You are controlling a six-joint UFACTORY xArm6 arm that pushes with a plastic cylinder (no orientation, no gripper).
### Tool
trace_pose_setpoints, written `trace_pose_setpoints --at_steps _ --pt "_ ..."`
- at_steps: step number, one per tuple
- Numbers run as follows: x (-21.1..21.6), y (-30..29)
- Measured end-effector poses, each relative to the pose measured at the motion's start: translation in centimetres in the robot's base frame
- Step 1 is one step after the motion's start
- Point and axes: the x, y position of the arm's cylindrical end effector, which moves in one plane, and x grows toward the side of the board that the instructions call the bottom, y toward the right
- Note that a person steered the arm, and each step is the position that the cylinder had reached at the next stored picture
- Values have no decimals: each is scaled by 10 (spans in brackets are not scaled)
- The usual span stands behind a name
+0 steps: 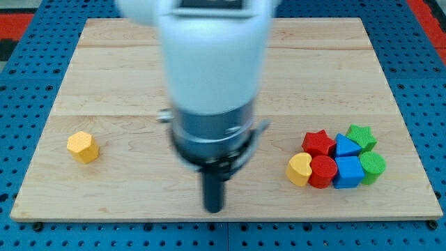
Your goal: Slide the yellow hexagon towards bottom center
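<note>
The yellow hexagon (83,147) lies on the wooden board (118,63) at the view's left, a little below mid-height. My tip (214,208) is near the board's bottom edge at about the centre, well to the right of the hexagon and apart from it. The arm's white and grey body hangs over the board's middle and hides the surface behind it.
A tight cluster sits at the view's right: a yellow heart (300,169), a red star (318,143), a red cylinder (323,171), two blue blocks (347,172), a green star (362,136) and a green cylinder (373,166). A blue pegboard (21,104) surrounds the board.
</note>
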Motion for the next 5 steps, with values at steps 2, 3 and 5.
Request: trace_pose_setpoints --at_steps 2,3,5 --pt "-19 -182" --pt "-60 -215" --pt "-86 -201"
